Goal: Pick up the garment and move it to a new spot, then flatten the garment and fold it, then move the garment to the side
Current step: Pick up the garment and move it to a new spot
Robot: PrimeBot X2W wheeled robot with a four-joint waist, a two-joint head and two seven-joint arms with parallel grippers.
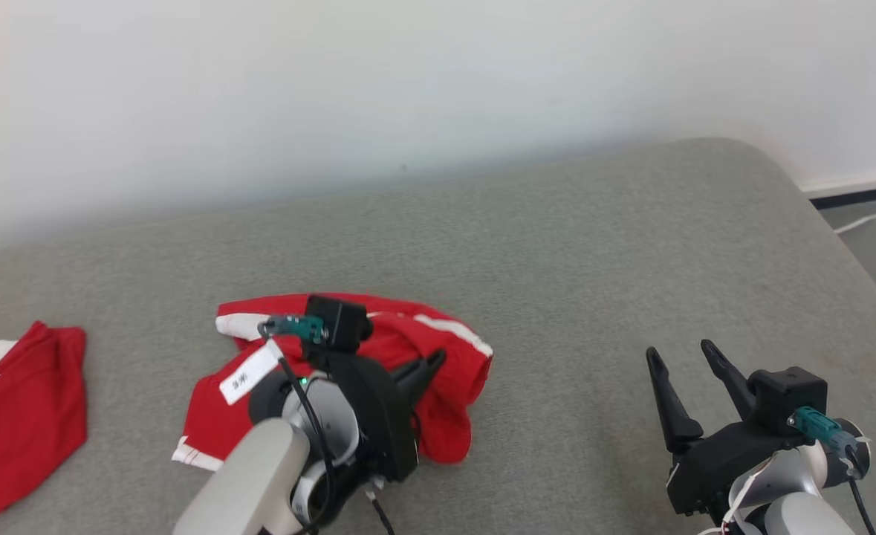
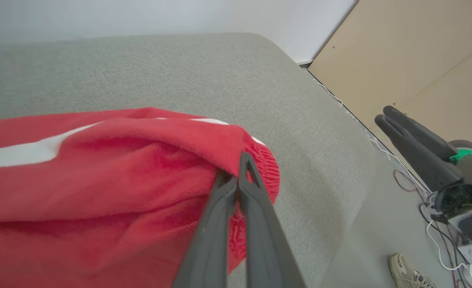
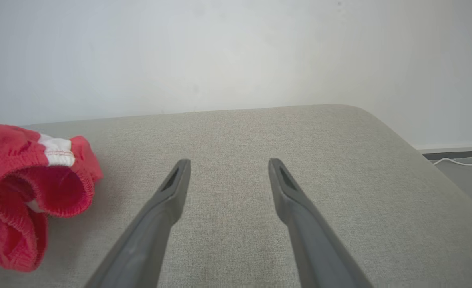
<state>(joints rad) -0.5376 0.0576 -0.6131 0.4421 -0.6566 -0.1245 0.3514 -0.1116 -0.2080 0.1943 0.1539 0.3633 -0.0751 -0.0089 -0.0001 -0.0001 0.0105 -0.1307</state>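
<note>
On the grey cushion [image 1: 556, 245], left tool [image 2: 236, 168] clamps the garment [image 1: 400, 338], lying crosswise; right tool [image 3: 227, 164] gapes.

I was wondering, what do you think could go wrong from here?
1. The left gripper pinches only a fold of the garment near its hem, so the cloth may slip out on lifting.
2. The garment lies bunched. A single pinch may drag it as a lump, and the right gripper hangs open, apart from it.
3. Another red cloth lies to the left, and setting the garment down there could mix them.
</note>
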